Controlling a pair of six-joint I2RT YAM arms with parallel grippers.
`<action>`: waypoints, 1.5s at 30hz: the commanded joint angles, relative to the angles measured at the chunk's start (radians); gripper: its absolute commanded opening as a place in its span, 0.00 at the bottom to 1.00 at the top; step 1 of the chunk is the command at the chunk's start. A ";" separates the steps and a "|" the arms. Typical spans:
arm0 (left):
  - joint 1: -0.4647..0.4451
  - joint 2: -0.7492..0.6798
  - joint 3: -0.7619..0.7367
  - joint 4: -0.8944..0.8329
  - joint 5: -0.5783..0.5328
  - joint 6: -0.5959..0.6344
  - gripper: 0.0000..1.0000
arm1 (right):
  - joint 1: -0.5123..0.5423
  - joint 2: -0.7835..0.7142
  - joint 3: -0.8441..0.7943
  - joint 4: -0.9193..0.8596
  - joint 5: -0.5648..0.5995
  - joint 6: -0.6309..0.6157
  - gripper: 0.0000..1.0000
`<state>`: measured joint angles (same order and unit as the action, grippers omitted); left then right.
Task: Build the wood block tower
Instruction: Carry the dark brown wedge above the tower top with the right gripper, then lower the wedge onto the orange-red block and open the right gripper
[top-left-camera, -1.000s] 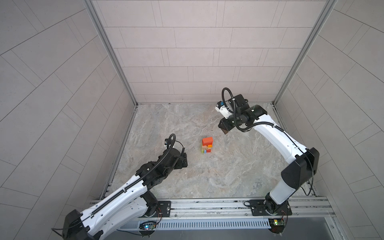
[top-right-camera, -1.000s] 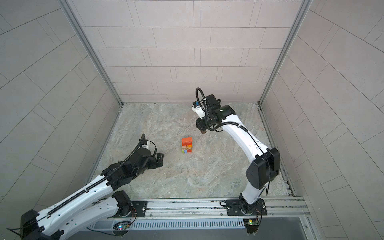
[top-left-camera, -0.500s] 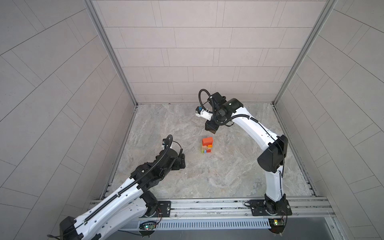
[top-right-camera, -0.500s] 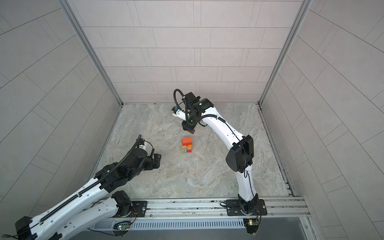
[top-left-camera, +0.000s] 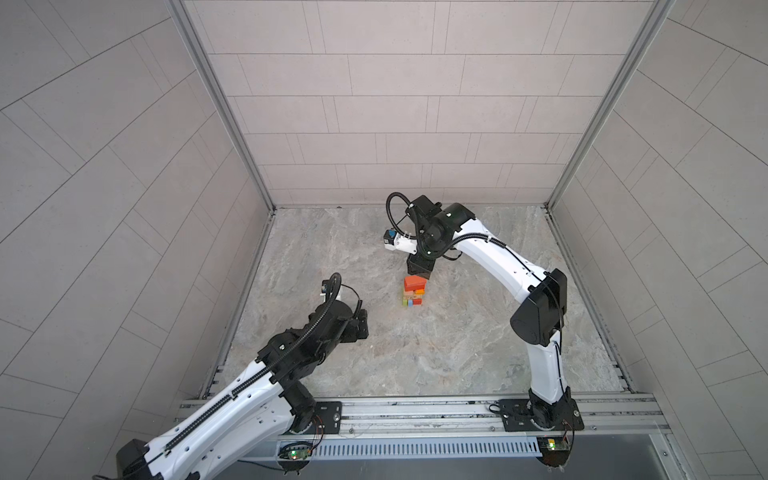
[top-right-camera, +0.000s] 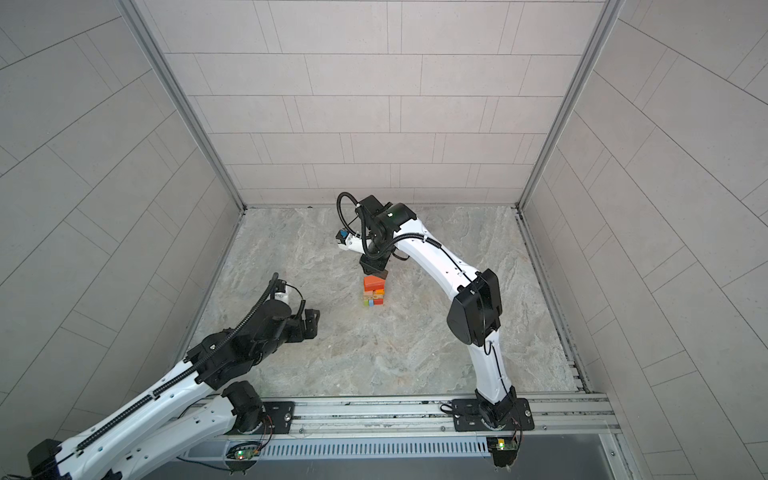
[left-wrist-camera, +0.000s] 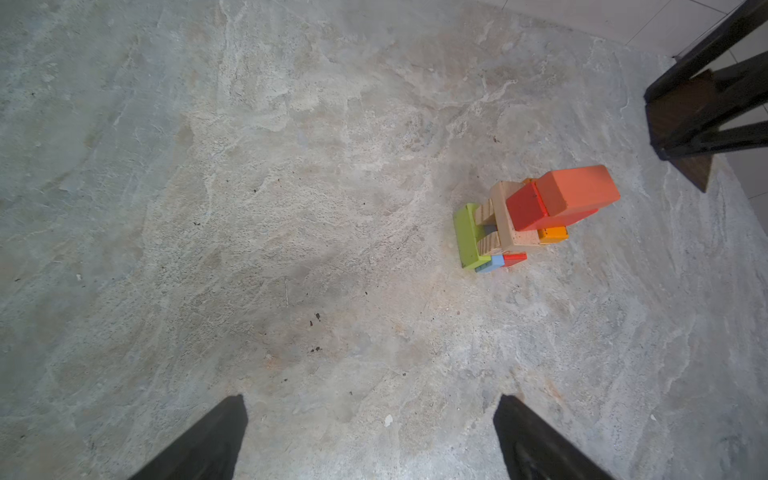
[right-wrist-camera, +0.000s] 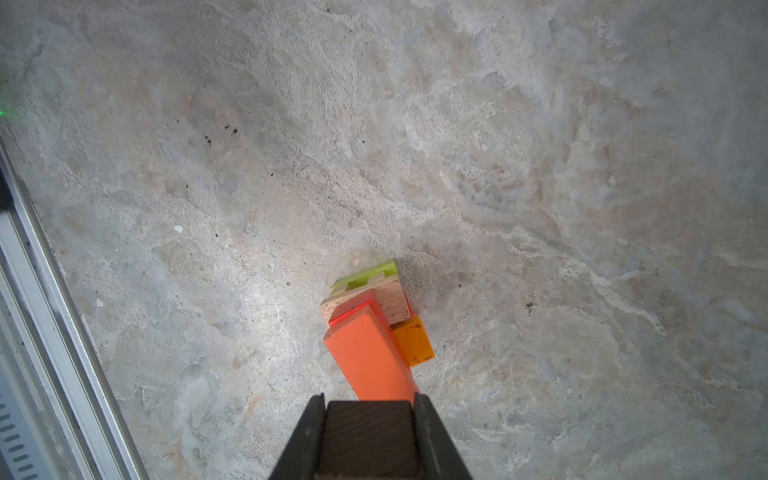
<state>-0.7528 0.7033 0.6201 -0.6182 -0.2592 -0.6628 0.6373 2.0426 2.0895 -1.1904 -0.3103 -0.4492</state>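
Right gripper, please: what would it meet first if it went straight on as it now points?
Probably the flat orange wooden block atop the tower, though depth is unclear.

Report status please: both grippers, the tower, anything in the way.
Left gripper open, empty. Right gripper shut on dark brown block, close to tower, not placed yet. Nothing blocks the tower.

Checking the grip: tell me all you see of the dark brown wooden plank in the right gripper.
The dark brown wooden plank, flat, rectangular, visibly grained, is clamped by its sides in the right gripper. It hangs in the air, close to but clear of the orange top block of the coloured tower.
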 joint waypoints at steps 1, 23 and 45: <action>0.008 0.010 0.006 0.003 -0.015 0.011 1.00 | 0.020 0.011 -0.014 -0.013 -0.007 -0.035 0.23; 0.007 0.004 0.000 -0.001 -0.028 0.009 1.00 | 0.030 0.100 0.047 -0.015 -0.011 -0.051 0.29; 0.008 0.012 -0.005 0.005 -0.028 0.011 1.00 | 0.030 0.099 0.046 -0.003 0.018 -0.045 0.56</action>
<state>-0.7528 0.7162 0.6201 -0.6178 -0.2707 -0.6613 0.6567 2.1487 2.1242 -1.1782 -0.3004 -0.4885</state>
